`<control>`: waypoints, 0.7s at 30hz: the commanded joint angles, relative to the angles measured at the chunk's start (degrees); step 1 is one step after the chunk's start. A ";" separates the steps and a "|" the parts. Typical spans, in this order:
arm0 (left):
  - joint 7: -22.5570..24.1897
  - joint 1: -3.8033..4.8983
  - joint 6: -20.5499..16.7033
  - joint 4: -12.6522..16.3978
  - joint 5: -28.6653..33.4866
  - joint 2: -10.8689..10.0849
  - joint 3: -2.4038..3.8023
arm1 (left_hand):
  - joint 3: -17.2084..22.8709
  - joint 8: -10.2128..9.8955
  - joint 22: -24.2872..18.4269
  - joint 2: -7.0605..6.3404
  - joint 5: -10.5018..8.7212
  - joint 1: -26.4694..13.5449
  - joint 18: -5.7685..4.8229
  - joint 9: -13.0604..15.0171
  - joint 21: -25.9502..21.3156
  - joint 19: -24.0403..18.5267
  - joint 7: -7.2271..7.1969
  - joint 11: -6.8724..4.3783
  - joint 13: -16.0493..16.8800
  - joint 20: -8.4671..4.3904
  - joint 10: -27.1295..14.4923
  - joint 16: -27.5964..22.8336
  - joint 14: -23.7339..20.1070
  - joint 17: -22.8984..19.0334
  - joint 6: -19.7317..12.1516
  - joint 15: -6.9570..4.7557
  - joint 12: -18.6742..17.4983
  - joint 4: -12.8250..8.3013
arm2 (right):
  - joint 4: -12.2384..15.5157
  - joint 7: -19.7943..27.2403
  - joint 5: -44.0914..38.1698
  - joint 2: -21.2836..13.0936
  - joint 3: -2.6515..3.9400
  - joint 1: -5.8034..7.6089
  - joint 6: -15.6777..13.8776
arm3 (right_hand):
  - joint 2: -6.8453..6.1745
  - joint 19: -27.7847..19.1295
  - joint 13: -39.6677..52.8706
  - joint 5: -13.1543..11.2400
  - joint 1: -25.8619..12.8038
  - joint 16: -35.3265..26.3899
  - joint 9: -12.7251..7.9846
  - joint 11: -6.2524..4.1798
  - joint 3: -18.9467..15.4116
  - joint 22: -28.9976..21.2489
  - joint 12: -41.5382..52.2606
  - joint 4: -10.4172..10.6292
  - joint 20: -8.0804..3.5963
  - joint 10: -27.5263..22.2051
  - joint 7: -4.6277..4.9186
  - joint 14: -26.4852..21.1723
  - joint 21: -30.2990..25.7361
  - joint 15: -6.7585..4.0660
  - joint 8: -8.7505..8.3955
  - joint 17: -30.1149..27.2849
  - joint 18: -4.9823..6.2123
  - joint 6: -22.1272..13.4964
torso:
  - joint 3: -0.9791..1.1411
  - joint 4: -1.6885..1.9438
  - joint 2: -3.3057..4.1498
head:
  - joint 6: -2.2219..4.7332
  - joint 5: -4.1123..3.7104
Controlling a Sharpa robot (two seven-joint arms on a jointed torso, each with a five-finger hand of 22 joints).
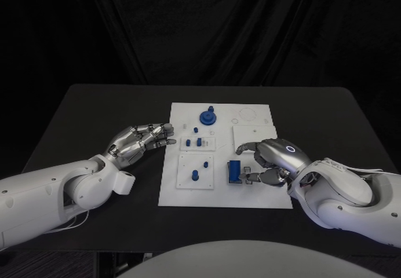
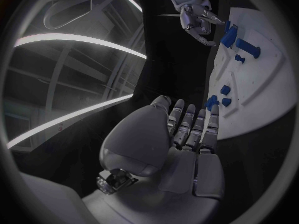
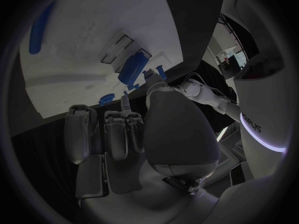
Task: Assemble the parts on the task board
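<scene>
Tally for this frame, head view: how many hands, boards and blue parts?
Hands: 2, left hand and right hand
White task board: 1
Blue parts: 8 plainly seen
Total: 11

Blue block (image 1: 236, 171) in full view beside the right hand (image 1: 272, 161), not held, small blue pegs (image 1: 194, 142) on the task board (image 1: 251, 194) too small to tell apart, faint outlines at far right unreadable.

Left hand (image 1: 139, 141) empty, fingers (image 1: 159, 132) extended; right hand (image 1: 272, 159) fingers (image 1: 247, 147) curled downward.
</scene>
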 commanded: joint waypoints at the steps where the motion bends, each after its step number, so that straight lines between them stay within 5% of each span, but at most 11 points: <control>1: 0.42 -0.14 1.05 0.09 -0.42 -0.02 0.04 | 0.28 -0.09 -0.05 -0.23 0.37 0.19 -0.45 -0.08 0.05 -0.15 2.14 0.38 0.01 0.10 -0.03 0.35 0.07 0.06 -0.36 0.32 0.08 0.07 | -0.27 -3.11 -3.53 0.28 0.01 -0.71 0.83 | -0.33 2.24 15.07 -0.76 -1.77 0.14 -0.60 0.48 -0.69 12.39 0.15 -0.01 0.50 5.98 0.23 5.87 -0.25 0.59 0.50 15.09 1.06 -0.54 | 0.03 0.02 0.10 | 0.00 -0.11; 6: 0.26 -0.17 1.20 0.09 -0.42 -0.04 0.04 | 0.28 -0.09 -0.05 -0.23 0.37 0.19 -0.45 -0.08 0.05 -0.15 2.14 0.38 0.01 0.10 -0.03 0.35 0.07 0.06 -0.36 0.32 0.08 0.07 | -0.74 -3.88 -3.73 0.84 0.02 -1.75 0.77 | -1.37 2.05 15.07 -2.61 -3.41 0.14 -1.78 1.15 -1.27 12.24 0.15 0.04 0.97 5.98 0.90 5.87 -0.74 1.17 1.24 15.09 1.16 -1.73 | -0.01 0.02 0.04 | 0.00 -0.34; 21: -0.16 -0.24 1.51 0.15 -0.42 -0.26 0.04 | 0.42 -0.10 -0.06 -0.22 0.37 0.17 -0.51 -0.09 0.05 -0.16 2.18 0.46 0.02 0.10 -0.03 0.42 0.10 0.07 -0.41 0.37 0.10 0.08 | -1.56 -5.90 -6.45 2.16 0.03 -2.77 0.10 | -1.48 1.82 15.07 -4.10 -4.54 0.14 -2.31 1.17 -1.39 12.04 0.15 0.04 1.14 5.98 0.88 5.87 -1.35 1.23 3.45 15.09 1.32 -2.34 | 0.04 -0.09 0.00 | 0.00 0.01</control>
